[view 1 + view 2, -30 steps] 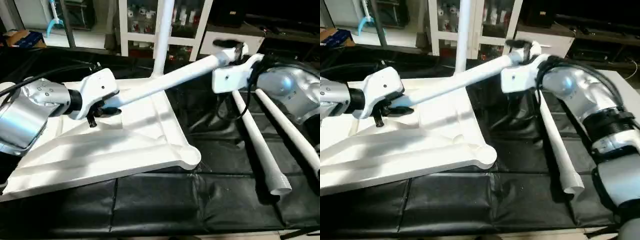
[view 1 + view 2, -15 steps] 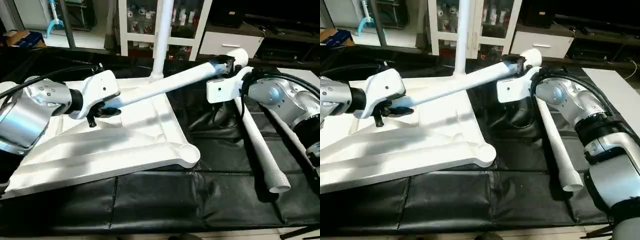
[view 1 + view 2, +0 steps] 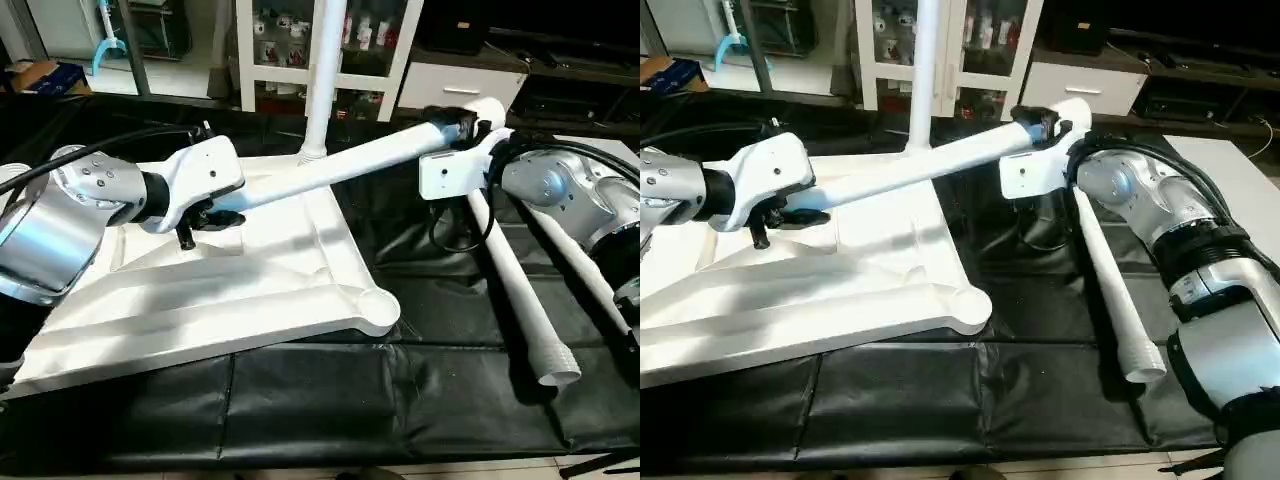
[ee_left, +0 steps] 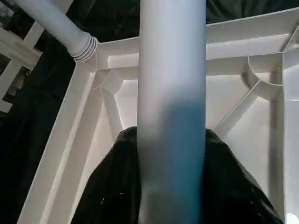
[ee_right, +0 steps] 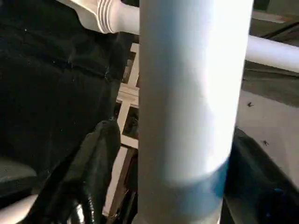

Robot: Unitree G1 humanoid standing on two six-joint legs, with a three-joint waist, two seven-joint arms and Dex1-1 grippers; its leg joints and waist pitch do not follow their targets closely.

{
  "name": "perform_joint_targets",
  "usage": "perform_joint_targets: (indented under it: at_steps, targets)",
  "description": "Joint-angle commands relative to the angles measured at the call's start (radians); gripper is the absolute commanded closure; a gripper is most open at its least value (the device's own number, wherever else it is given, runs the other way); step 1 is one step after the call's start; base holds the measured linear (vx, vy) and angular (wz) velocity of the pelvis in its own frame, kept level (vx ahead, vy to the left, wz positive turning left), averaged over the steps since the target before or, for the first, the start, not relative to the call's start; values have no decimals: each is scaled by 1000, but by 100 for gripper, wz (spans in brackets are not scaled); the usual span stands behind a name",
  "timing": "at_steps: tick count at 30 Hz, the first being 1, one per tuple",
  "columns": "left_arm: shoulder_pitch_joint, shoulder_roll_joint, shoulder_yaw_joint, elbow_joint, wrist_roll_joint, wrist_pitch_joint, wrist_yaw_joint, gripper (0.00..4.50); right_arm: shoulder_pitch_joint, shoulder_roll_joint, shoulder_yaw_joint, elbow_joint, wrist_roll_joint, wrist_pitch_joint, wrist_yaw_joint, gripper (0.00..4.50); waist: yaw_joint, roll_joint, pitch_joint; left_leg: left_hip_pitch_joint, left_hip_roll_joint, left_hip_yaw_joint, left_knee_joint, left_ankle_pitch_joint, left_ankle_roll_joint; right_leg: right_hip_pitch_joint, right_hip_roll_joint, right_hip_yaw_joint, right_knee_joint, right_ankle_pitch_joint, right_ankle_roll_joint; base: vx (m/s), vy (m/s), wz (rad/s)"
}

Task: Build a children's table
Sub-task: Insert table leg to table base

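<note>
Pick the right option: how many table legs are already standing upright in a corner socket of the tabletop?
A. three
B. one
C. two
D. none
B: one upright leg rises from the tabletop's far corner, one is held across it by both grippers, and two lie on the black mat.

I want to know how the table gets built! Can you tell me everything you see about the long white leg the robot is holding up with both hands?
The held leg is a long, smooth white tube, plastic by its look, tapering slightly. It slants above the upturned tabletop. The left gripper clamps its lower end; in the left wrist view its black fingers press both sides. The right gripper brackets the upper end, whose round tip pokes past it.
</note>
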Motion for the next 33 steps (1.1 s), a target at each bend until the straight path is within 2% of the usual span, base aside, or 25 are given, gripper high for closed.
perform_joint_targets:
  at_steps: [1, 12, 16, 17, 19, 26, 29, 33]
  targets:
    - [-21, -6, 12, -24, 5, -7, -3, 309, -10, 2, 5, 21, -16, -10, 11, 164, -7, 10, -78, 14, 9, 2, -64, -159, -43, 62, -43, 40, -54, -138, -190, 0, 0, 0]
    - [-17, -13, 21, -24, 21, -12, -6, 309, -6, -3, 4, 29, -12, -24, 19, 254, -6, 9, -79, 13, 9, 3, -63, -159, -40, 63, -43, 41, -55, -138, -193, 0, 0, 0]
    - [-16, -19, 27, -16, 42, -27, 15, 309, -3, -5, 3, 29, -11, -27, 23, 260, -6, 10, -79, 13, 9, 2, -63, -156, -38, 63, -43, 41, -54, -133, -193, 0, 0, 0]
    - [-19, -31, 33, -4, 44, -32, 30, 274, -2, -5, 3, 31, -10, -28, 24, 262, -6, 10, -79, 13, 9, 2, -63, -157, -38, 63, -43, 40, -54, -132, -194, 0, 0, 0]
    - [-25, -37, 38, 5, 42, -33, 33, 239, -1, -6, 3, 32, -10, -29, 25, 262, -6, 10, -80, 12, 9, 3, -62, -154, -37, 65, -43, 41, -52, -122, -197, 0, 0, 0]
    - [-35, -50, 72, 27, 42, -66, 55, 198, 9, -16, 5, 48, -10, -33, 38, 263, -6, 10, -80, 12, 8, 2, -63, -153, -33, 64, -42, 39, -53, -122, -199, 0, 0, 0]
    - [-38, -64, 88, 45, 43, -80, 68, 161, 15, -21, 4, 56, -8, -29, 49, 263, -5, 11, -81, 14, 9, 3, -62, -157, -31, 63, -42, 40, -53, -117, -204, 0, 0, 0]
    - [-53, -81, 103, 74, 41, -76, 90, 160, 28, -35, 11, 75, -11, -15, 83, 263, -3, 11, -82, 13, 9, 2, -62, -153, -25, 65, -43, 39, -53, -109, -210, 0, 0, 0]
